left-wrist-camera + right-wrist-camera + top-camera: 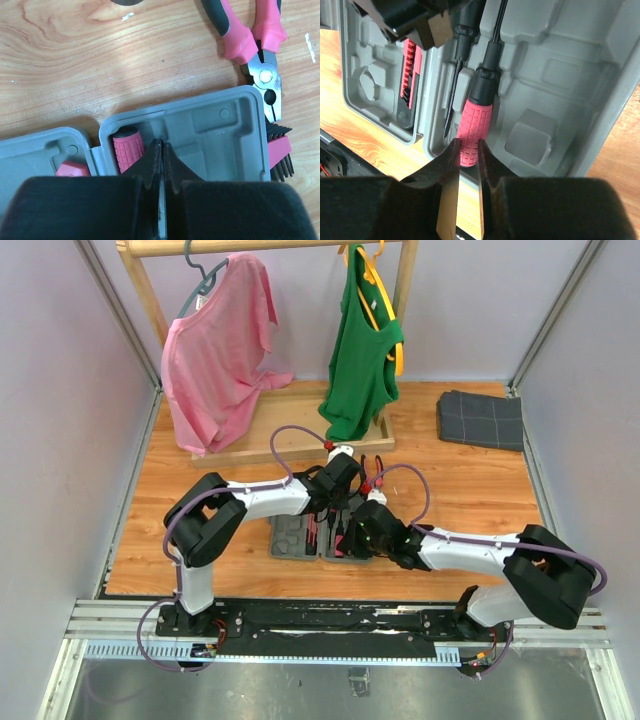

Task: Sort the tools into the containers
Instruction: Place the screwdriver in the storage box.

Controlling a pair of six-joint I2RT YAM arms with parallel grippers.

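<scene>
The grey tool case lies open in two halves between my arms. In the left wrist view my left gripper is shut and empty over the case's right half. Next to it a pink ribbed screwdriver handle lies in a recess. Pink-handled pliers lie on the wood beyond the case, and a pink holder of black keys lies beside it. My right gripper grips the end of that screwdriver's handle, its fingers a narrow gap apart. A thin black screwdriver lies alongside.
A red and black utility knife sits in the case's other half. A wooden clothes rack with pink and green shirts stands behind. A dark folded cloth lies at the back right. The left gripper's body is close above the case.
</scene>
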